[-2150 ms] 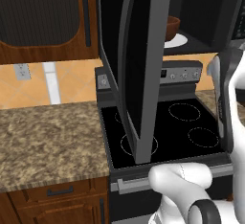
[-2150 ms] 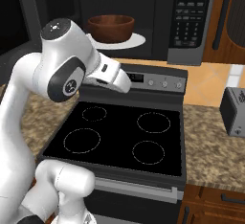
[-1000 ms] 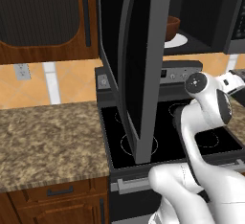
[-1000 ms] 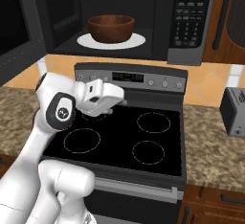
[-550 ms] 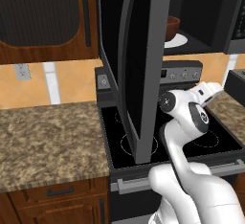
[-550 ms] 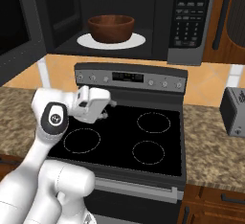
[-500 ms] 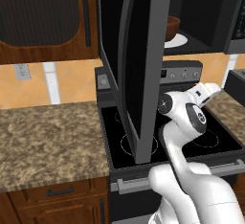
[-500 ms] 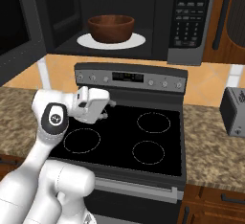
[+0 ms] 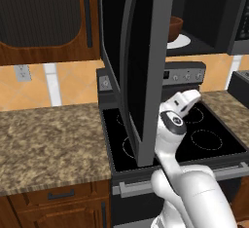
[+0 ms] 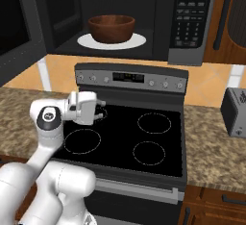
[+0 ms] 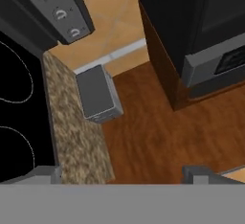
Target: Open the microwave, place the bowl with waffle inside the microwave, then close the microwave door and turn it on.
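My tool [image 10: 101,109] hangs low over the left rear of the stove [image 10: 144,142], fingers spread wide and holding nothing, pointing off to the right across the burners. A second ago my arm was higher and further out; two seconds ago my hand was up near the mouth of the microwave [image 10: 120,17]. Since then I have drawn back and sunk down to stove height, jaws wide the whole way.

What that means, as I judge it: the placing is done. The bowl [image 10: 111,28] sits on the white turntable plate [image 10: 137,40] inside the open cavity, upright and well apart from me. The waffle I cannot make out; the bowl's rim hides its inside from here.

The microwave door [image 9: 141,61] is swung wide open, standing edge-on to my left and reaching down in front of the stove's left side. Shutting it looks like the next step, then the keypad [image 10: 188,17] on the right. My arm is tucked just beside the door's free edge, so I would need to get round behind it without knocking it.

Beyond the stove, a grey toaster [image 11: 98,95] sits on the granite tabletop [image 11: 79,141] to the right.

Writing: the keypad buttons and the stove's display [image 10: 128,77] show marks, too small to read. No brand is legible.
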